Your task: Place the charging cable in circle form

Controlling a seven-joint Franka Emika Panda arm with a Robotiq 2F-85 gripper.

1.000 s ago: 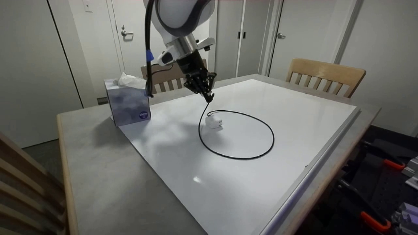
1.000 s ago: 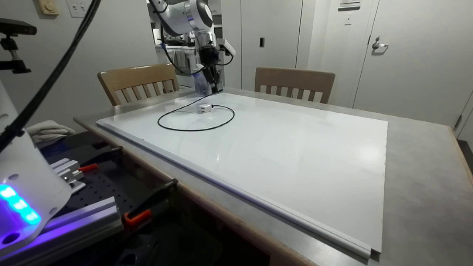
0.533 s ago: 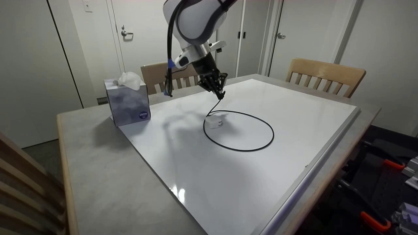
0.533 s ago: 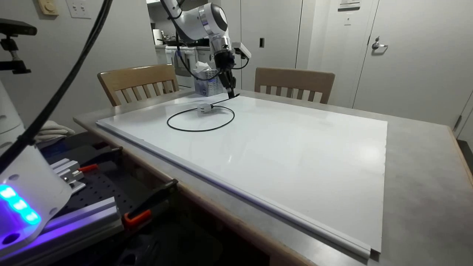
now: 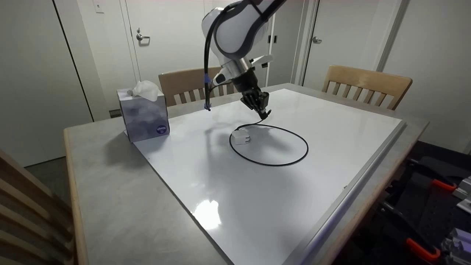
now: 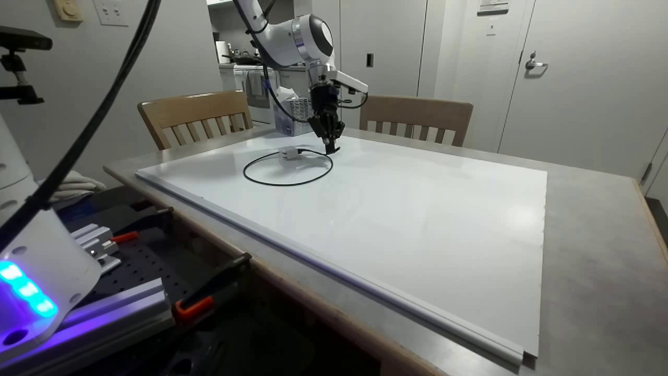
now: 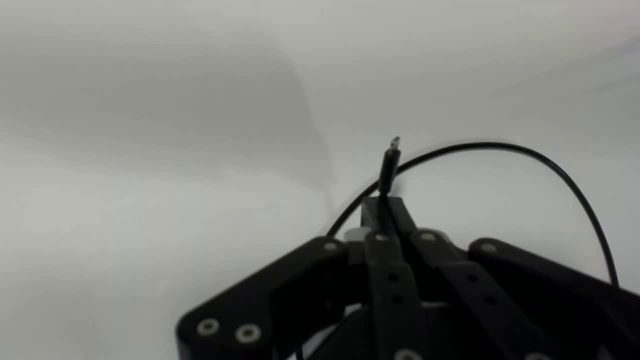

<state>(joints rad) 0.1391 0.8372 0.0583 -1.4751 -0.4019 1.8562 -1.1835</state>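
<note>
The charging cable is a thin black cord that lies as a nearly closed loop on the white board. The loop shows in both exterior views and partly in the wrist view. Its white plug sits on the board at the loop's edge, also in an exterior view. My gripper is shut on the cable near its free end, low over the board beside the loop. In the wrist view, the black connector sticks out past the closed fingertips.
A tissue box stands at the board's corner, behind the arm in an exterior view. The white board covers much of the table and has a metal rail along one edge. Wooden chairs stand around the table.
My gripper has moved right in both exterior views and come lower, carrying the cable's free end past the plug. The loop has become smaller and more closed. The plug has stayed about where it was.
</note>
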